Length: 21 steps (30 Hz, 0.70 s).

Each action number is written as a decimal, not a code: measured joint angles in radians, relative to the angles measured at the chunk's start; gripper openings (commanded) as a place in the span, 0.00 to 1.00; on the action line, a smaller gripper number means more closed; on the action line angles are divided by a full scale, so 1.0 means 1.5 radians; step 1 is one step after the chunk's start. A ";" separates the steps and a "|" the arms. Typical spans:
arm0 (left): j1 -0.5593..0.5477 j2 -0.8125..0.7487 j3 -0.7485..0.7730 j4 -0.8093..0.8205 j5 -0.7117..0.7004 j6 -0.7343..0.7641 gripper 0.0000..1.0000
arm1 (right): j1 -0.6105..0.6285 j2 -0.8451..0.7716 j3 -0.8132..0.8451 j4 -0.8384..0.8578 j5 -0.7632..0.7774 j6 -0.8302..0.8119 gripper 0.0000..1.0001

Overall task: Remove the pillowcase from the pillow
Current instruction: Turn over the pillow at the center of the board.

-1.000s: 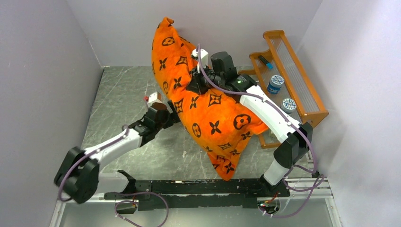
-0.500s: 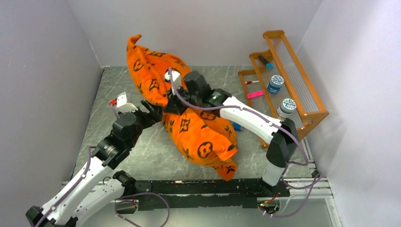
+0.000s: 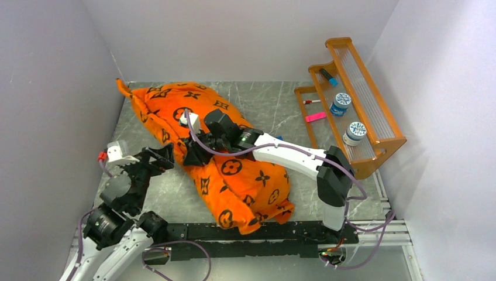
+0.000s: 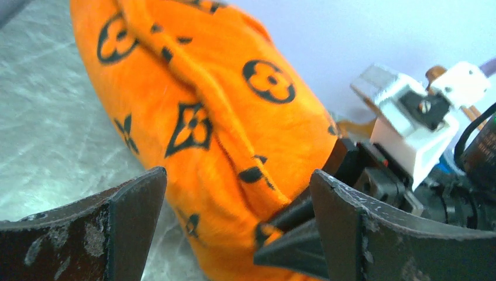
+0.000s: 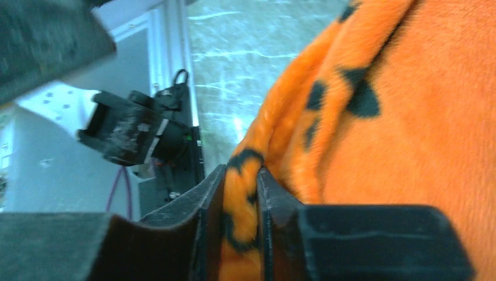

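Note:
The orange pillowcase [image 3: 234, 170] with dark brown motifs is held up over the table from far left to near centre, fully covering the pillow, whose white is hidden. My right gripper [image 3: 188, 153] is shut on a fold of the pillowcase at its left side; the right wrist view shows orange fabric [image 5: 241, 193] pinched between the jaws. My left gripper [image 3: 166, 157] is open and empty just left of that spot. In the left wrist view its fingers [image 4: 126, 228] frame the pillowcase [image 4: 205, 117] and the right gripper's fingers [image 4: 298, 234].
An orange wooden rack [image 3: 357, 99] stands at the right with two jars [image 3: 341, 103], a marker and a pink item. Grey walls close in on the left, back and right. A black rail [image 3: 245, 234] runs along the near edge.
The pillow in its case came lower and shifted left. My right gripper moved left and down with the fabric. My left arm rose and moved left.

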 measured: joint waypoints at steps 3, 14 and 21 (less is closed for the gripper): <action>0.000 -0.015 0.031 -0.009 -0.035 0.041 0.97 | 0.008 -0.004 0.000 0.021 -0.042 0.004 0.39; 0.001 -0.075 0.027 -0.002 -0.101 0.120 0.97 | 0.013 -0.071 -0.011 0.008 -0.084 -0.027 0.70; 0.013 -0.044 0.027 0.002 -0.093 0.135 0.97 | 0.001 -0.185 -0.106 -0.017 0.008 -0.065 0.94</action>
